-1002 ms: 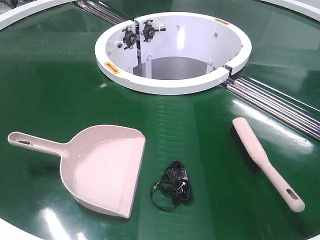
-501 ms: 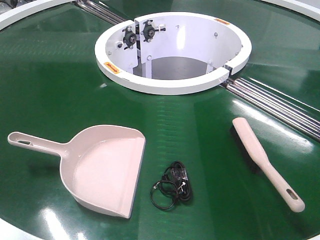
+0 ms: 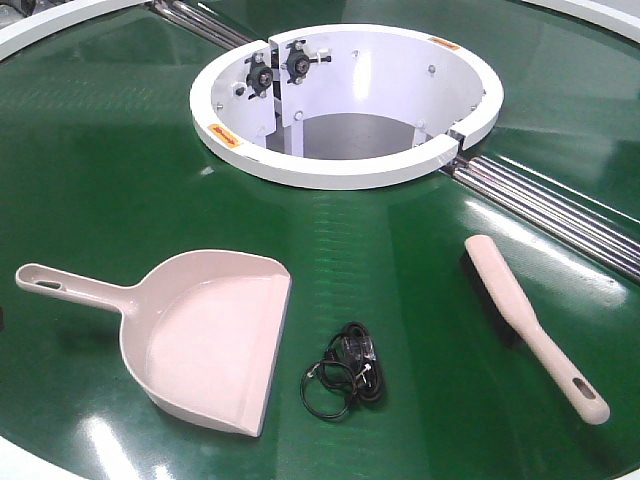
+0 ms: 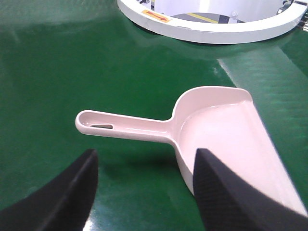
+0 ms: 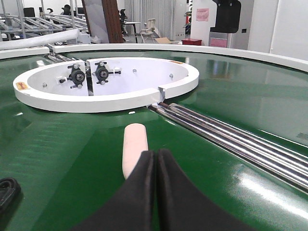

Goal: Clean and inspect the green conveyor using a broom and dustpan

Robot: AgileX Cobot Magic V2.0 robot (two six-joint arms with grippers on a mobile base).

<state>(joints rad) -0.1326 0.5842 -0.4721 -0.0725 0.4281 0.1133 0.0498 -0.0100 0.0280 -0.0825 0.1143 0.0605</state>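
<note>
On the green conveyor [image 3: 100, 180], glossy belt surface, front view:

1. Dustpan [image 3: 205, 340]: pale beige, lying open side up at near left. The handle with its slotted hole points left, and the straight front edge faces right.
2. Cable bundle [image 3: 345, 375]: black, coiled, just beside the dustpan's front edge and apart from it.
3. Broom [image 3: 520, 320]: beige back with black bristles along its left side, at near right. The slotted handle end is nearest the camera. It is well apart from the dustpan.
4. Central hub [image 3: 330, 172]: white ring, beyond all three items.
5. Metal rollers [image 3: 540, 205]: running from the hub toward the right edge, behind the broom.

Left tool [image 4: 144, 192]: black fingers spread wide, holding nothing, above the belt. The dustpan handle lies just beyond the gap.

Right tool [image 5: 155, 192]: fingers pressed together, nothing between them. The broom's rounded end shows just past the tips.
</note>
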